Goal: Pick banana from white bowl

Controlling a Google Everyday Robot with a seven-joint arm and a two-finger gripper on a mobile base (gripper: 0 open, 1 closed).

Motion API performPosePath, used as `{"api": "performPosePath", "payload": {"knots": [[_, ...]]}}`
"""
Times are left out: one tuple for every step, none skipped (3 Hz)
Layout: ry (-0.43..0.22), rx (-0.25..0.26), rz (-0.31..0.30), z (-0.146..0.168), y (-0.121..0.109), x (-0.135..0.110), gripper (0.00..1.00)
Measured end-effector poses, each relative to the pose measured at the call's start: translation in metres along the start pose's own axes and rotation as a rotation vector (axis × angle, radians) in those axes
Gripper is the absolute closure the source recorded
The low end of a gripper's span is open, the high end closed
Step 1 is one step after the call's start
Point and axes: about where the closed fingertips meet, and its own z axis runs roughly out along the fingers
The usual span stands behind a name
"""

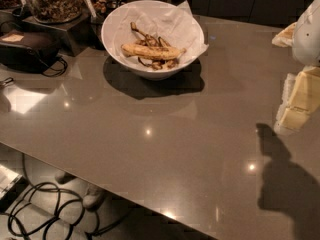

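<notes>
The banana (150,51), yellow with brown spots, lies across the middle of the white bowl (111,21), which stands at the back centre of the brown table. A white paper liner (187,21) sticks out over the bowl's rim. Dark shrivelled peel scraps (145,36) lie around the banana. My gripper (295,106), pale yellow under a white arm, hangs at the right edge of the view, above the table and far to the right of the bowl. It holds nothing that I can see. Its shadow falls on the table below it.
Glass jars of brown snacks (52,1) stand on a stand behind and left of the bowl. A black device with a cord (25,46) lies at the far left. The table's front edge (100,186) runs diagonally; black cables (45,211) lie on the floor below.
</notes>
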Motion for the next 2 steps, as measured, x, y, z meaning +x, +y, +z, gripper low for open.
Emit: {"api": "performPosePath", "payload": {"knots": [[0.0, 0.0, 0.0, 0.0, 0.0, 0.0, 0.0], [-0.002, -0.008, 0.007, 0.0029, -0.0092, -0.0057, 0.0]]}}
